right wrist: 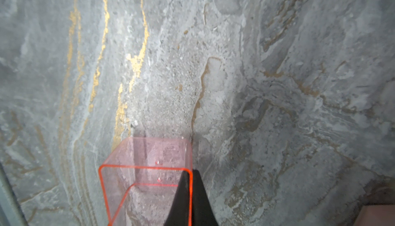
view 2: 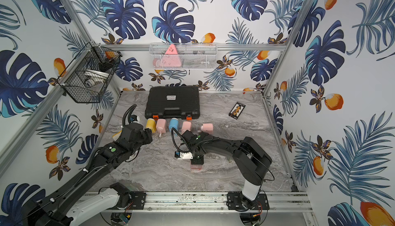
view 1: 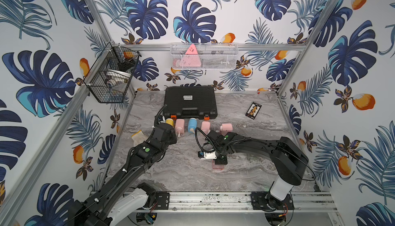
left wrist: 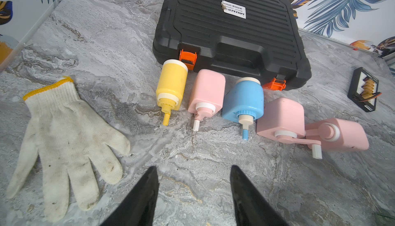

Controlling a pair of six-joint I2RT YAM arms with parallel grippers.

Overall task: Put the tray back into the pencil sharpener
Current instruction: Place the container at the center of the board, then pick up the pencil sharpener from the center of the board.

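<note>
My right claw (right wrist: 189, 172) is clamped on one wall of the clear pink tray (right wrist: 145, 160), lower centre of the wrist view. My left claw (left wrist: 193, 169) gapes empty. The row of sharpeners (left wrist: 243, 101) lies well apart, so I judge carrying and inserting are both left to do.

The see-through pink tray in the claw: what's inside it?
Nothing shows inside the tray: the marble table is visible through its clear walls. The right gripper, shut on one wall, hides that corner; its near end is out of frame.
</note>
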